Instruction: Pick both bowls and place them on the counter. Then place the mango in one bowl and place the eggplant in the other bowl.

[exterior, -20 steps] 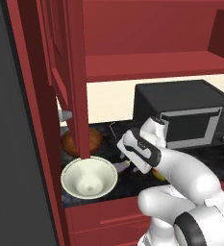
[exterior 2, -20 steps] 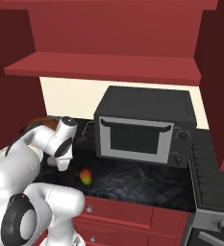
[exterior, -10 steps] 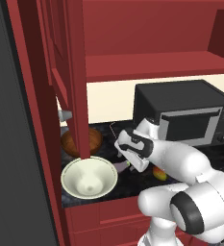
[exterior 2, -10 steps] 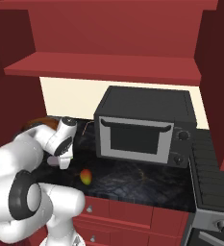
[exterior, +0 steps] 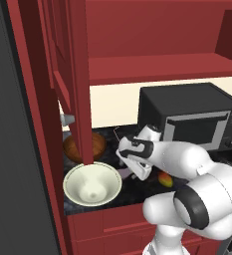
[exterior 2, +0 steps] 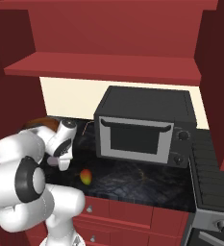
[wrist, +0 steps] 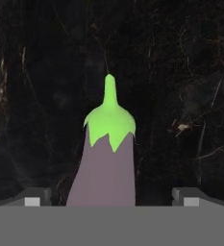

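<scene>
The pale lavender eggplant (wrist: 106,163) with its green cap lies on the dark counter (wrist: 180,72), seen straight down in the hand view. My gripper (wrist: 111,198) is open above it, one fingertip (wrist: 34,199) on each side, well apart from the vegetable. My gripper (exterior: 139,171) points down at the counter just right of the cream-white bowl (exterior: 91,185). The brown wooden bowl (exterior: 75,148) stands behind it, partly hidden by the cabinet door. The mango (exterior: 165,179) lies on the counter (exterior 2: 132,178) right of my hand; the mango (exterior 2: 86,177) is near the front edge.
A black microwave (exterior 2: 140,127) stands on the counter to the right. An open red cabinet door (exterior: 77,84) hangs over the bowls at the left. Red shelves (exterior 2: 104,67) run above. A stove (exterior 2: 214,163) lies at the far right.
The hand has moved a little to the left, dropping only slightly; the arm's elbow has swung closer to the base cameras. Bowls and mango have not moved.
</scene>
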{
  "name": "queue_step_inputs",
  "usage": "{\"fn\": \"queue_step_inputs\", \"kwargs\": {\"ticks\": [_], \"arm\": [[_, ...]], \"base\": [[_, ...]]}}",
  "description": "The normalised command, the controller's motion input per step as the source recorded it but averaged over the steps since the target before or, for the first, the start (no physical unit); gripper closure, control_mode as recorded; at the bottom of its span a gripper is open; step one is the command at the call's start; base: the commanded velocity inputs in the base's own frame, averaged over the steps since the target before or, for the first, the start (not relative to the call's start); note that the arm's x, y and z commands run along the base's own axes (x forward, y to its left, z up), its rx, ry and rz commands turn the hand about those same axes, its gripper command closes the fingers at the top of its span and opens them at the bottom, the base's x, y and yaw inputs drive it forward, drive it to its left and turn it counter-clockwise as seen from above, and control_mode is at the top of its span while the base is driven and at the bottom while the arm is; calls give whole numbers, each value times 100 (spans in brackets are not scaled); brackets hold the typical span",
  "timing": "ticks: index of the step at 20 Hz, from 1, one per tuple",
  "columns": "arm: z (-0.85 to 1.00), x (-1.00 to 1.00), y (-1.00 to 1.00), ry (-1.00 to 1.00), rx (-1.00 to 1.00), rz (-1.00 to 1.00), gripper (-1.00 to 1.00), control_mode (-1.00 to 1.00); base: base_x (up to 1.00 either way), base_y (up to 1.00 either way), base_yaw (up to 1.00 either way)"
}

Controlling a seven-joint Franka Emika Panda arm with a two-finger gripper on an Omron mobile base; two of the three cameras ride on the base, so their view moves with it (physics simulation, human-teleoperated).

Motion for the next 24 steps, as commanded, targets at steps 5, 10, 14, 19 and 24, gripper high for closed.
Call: {"fn": "queue_step_inputs", "kwargs": {"ticks": [5, 10, 14, 19, 24], "arm": [[-22, 1, 7, 0, 0, 0, -100, -100], [-21, 1, 0, 0, 0, 0, -100, -100], [-16, 1, 1, 0, 0, 0, 100, -100], [-3, 0, 0, 0, 0, 0, 100, -100], [5, -1, -2, 0, 0, -1, 100, -100]], "base": [[0, 0, 0], [0, 0, 0], [0, 0, 0], [0, 0, 0], [0, 0, 0]]}}
